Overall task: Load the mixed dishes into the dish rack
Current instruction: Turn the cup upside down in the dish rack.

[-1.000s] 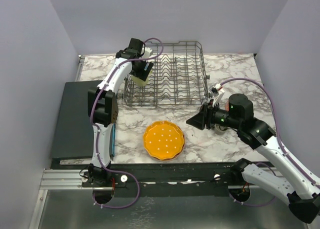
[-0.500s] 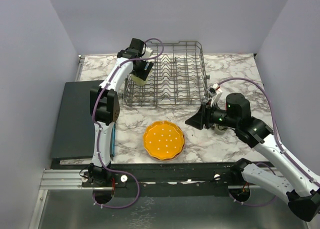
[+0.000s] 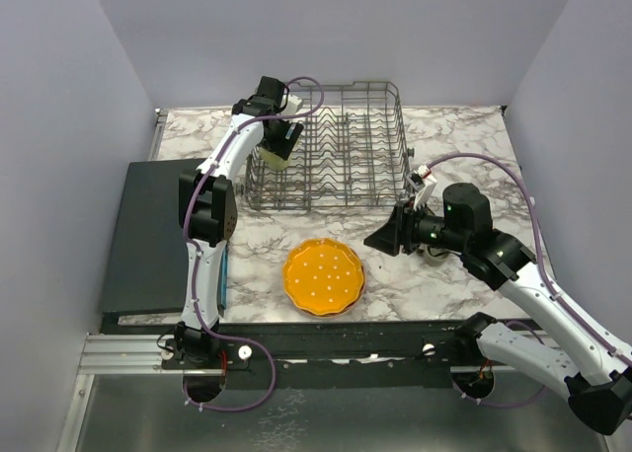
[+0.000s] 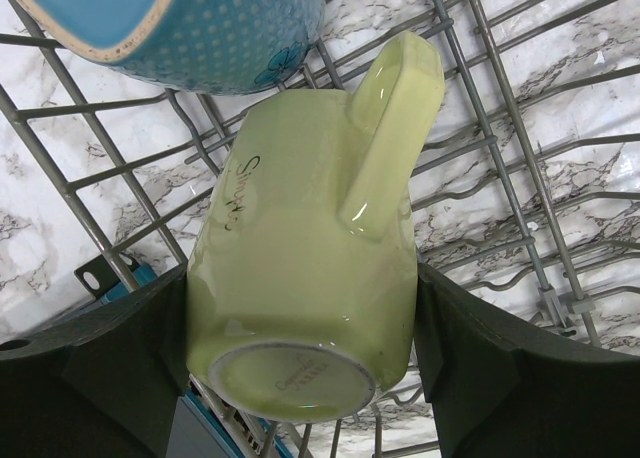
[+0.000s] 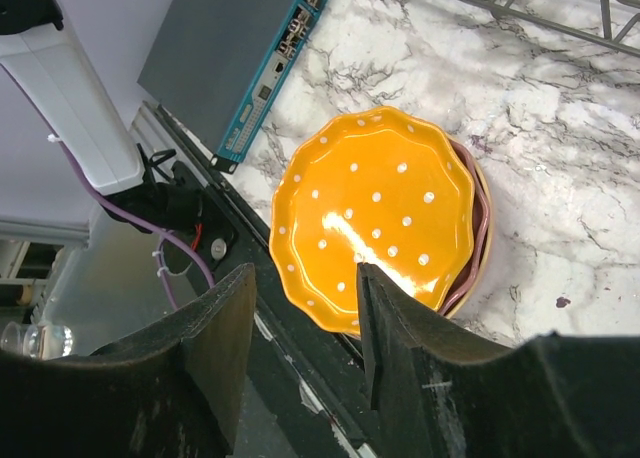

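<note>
2 arms share the loading: the left gripper (image 3: 279,146) is clamped on a pale yellow-green ceramic mug (image 4: 300,248), held base outward over the wires at the left end of the grey wire dish rack (image 3: 336,197), just beside a blue dotted bowl (image 4: 200,28). Placing the mug seems the step in hand, which calls for lowering it between the tines and letting go. Further right, the right gripper (image 3: 375,241) hovers empty, jaws apart, near the orange scalloped white-dotted plate (image 3: 323,276) on the marble table (image 3: 444,136), probably the next pick by its rim.

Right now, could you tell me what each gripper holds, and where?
Left gripper grips the pale green mug across its body, near the base; right gripper holds nothing.
</note>
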Robot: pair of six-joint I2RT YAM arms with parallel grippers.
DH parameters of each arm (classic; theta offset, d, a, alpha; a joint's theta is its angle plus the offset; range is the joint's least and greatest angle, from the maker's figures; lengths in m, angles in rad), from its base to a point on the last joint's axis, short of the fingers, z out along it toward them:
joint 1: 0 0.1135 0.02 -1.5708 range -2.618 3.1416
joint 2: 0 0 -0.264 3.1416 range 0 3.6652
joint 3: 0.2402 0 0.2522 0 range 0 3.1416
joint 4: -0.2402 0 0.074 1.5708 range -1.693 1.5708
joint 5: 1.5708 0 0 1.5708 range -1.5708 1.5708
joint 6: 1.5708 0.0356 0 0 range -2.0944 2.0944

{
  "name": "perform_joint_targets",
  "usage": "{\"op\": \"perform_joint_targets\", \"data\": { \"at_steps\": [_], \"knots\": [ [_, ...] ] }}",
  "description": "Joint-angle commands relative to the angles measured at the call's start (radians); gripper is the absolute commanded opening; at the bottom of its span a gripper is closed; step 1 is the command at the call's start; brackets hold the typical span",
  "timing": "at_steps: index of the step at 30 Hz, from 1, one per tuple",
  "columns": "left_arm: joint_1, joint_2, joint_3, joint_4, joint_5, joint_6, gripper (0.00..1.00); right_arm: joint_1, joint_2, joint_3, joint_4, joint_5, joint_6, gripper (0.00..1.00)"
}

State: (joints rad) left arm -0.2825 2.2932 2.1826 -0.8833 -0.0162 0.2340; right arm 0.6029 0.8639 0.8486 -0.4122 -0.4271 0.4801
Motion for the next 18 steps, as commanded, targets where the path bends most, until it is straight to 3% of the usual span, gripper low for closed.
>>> {"op": "perform_joint_targets", "data": {
  "at_steps": [1,9,13,18],
  "knots": [
    [0.006,0.014,0.049,0.026,-0.019,0.013,0.29,0.003,-0.001,-0.009,0.014,0.003,0.002,0.52],
    [0.008,0.017,0.052,0.027,-0.014,0.013,0.36,0.002,0.005,-0.002,0.012,0.004,0.001,0.53],
    [0.009,0.019,0.051,0.027,-0.018,0.013,0.47,0.003,0.005,0.0,0.007,0.003,-0.002,0.53],
    [0.009,0.02,0.053,0.027,-0.021,0.013,0.49,0.003,0.002,0.002,-0.001,0.006,-0.007,0.53]
  ]
}}
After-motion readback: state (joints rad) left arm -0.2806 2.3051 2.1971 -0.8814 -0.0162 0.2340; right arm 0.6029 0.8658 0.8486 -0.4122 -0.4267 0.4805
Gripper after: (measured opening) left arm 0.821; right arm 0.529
